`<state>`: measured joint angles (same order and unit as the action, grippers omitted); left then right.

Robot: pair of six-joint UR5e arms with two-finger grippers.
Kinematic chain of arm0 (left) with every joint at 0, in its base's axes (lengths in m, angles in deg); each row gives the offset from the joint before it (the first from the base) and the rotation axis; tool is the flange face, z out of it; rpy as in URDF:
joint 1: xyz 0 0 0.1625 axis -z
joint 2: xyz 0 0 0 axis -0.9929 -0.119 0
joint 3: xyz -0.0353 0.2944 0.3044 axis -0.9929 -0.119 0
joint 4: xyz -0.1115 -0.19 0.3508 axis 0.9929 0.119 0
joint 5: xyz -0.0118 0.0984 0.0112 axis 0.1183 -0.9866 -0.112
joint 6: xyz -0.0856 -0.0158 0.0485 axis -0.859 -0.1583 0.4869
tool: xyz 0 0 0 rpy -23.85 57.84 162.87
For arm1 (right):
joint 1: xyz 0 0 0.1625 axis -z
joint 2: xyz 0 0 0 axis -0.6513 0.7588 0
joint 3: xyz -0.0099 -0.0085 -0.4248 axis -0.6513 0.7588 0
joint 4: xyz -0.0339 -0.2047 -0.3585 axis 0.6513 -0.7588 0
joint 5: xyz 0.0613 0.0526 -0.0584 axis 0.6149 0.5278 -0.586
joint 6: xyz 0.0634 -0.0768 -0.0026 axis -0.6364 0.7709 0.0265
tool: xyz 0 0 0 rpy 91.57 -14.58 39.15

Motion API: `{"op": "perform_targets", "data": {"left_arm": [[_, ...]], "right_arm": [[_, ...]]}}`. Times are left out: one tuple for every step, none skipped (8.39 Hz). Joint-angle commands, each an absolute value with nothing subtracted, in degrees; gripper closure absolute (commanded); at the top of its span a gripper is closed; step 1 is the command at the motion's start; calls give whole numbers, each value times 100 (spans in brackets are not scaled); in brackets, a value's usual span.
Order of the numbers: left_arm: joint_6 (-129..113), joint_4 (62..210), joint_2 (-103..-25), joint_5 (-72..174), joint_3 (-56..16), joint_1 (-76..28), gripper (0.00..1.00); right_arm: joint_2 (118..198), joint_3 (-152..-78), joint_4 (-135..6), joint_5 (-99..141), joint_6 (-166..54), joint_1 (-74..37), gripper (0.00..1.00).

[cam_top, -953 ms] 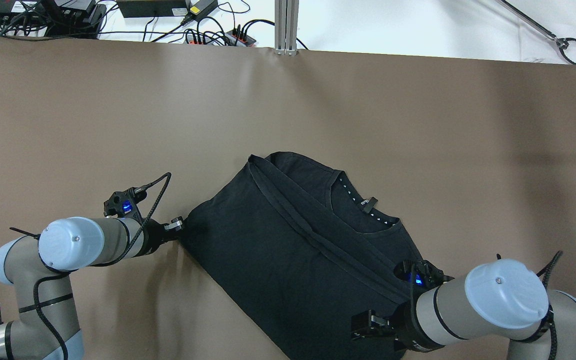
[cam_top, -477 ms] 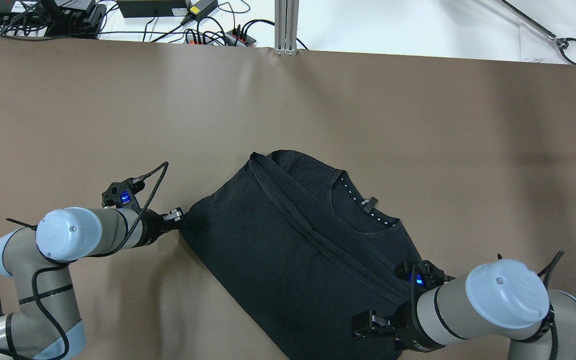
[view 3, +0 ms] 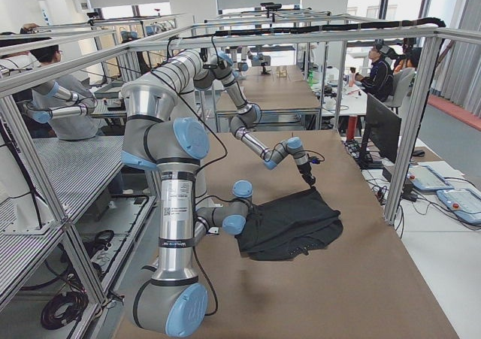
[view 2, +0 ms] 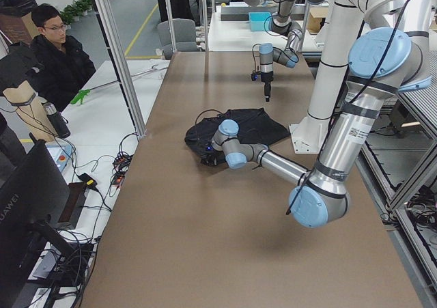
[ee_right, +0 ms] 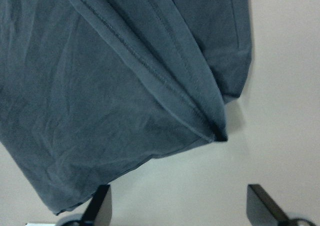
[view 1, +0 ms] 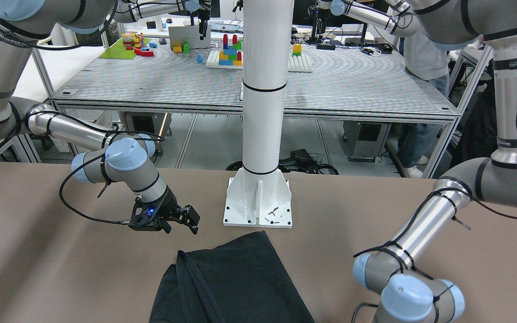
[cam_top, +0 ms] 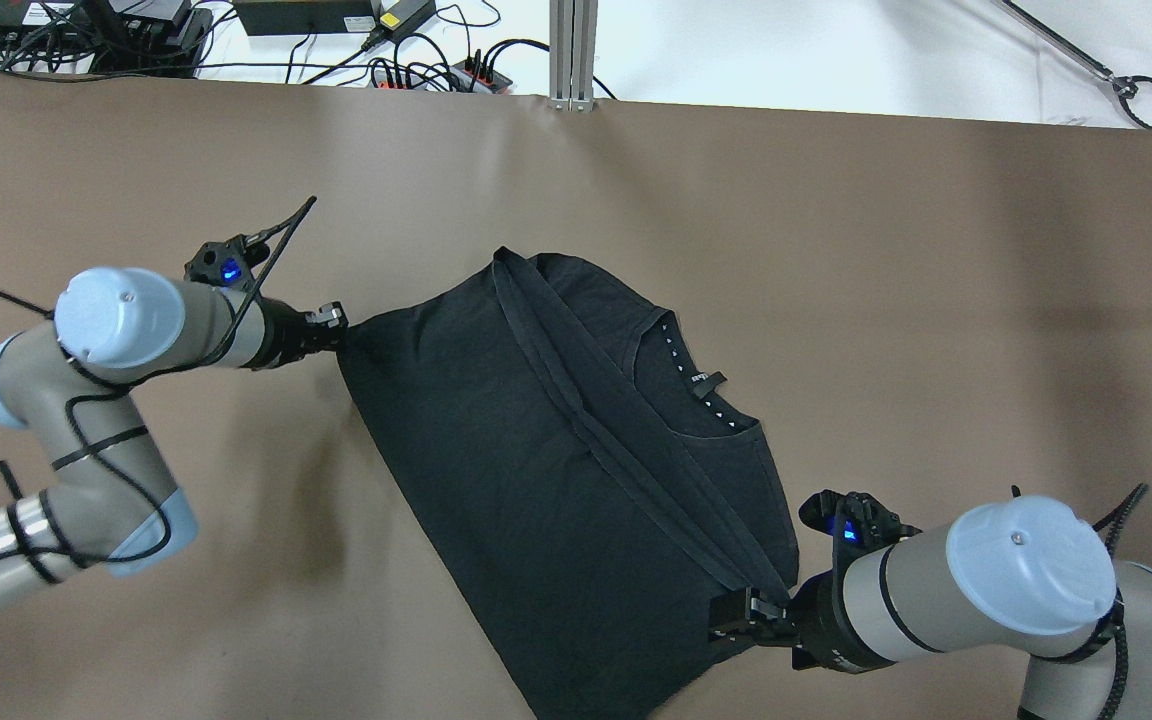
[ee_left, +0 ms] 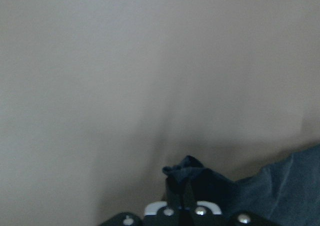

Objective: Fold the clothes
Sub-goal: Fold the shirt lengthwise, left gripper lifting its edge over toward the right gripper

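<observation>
Overhead, my left claw [cam_top: 334, 330] is clenched on one corner of the black garment [cam_top: 546, 470], which lies half-folded at centre frame on the brown bench [cam_top: 936, 300]. My right claw [ee_right: 181, 206] gapes, released, beside the lower-right corner. I judge the cloth light and limp, best pinched at its hemmed corners.

White pillar [view 1: 263, 89] on brown cloth [cam_top: 836, 250]; power strip [cam_top: 481, 76] beyond far edge.

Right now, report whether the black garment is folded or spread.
Folded: the black garment lies doubled, its hem crossing diagonally beside the collar.
</observation>
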<state>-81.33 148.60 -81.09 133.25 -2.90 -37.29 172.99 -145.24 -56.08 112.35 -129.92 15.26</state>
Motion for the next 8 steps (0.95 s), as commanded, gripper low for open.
{"op": "perform_targets", "data": {"left_arm": [[-7802, 14907, -10377, 13367, 2319, -3422, 100], [-7557, 14916, -10619, 13306, 2579, -3395, 100], [-7285, 14968, -10630, 13279, 2599, -3394, 99], [-7099, 15134, -10621, 13139, 2738, -3403, 86], [-7063, 15240, -10604, 13112, 2748, -3421, 33], [-7062, 15241, -10604, 12990, 2696, -3447, 6], [-7062, 15241, -10569, 12963, 2644, -3447, 6], [-7028, 15241, -10421, 12962, 2425, -3438, 6]], "right_arm": [[17218, -14512, -5616, 10644, -12971, 1498, 5], [17192, -14495, -5703, 10371, -12971, 1506, 5], [17191, -14486, -5730, 10282, -12971, 1498, 5], [17191, -14451, -5739, 10107, -12971, 1515, 5], [17183, -14425, -5739, 9992, -12971, 1533, 5], [17157, -14416, -5731, 9912, -12971, 1550, 5], [17034, -14407, -5748, 9877, -12971, 1533, 5], [16685, -14302, -6018, 9868, -12962, 1480, 16]]}}
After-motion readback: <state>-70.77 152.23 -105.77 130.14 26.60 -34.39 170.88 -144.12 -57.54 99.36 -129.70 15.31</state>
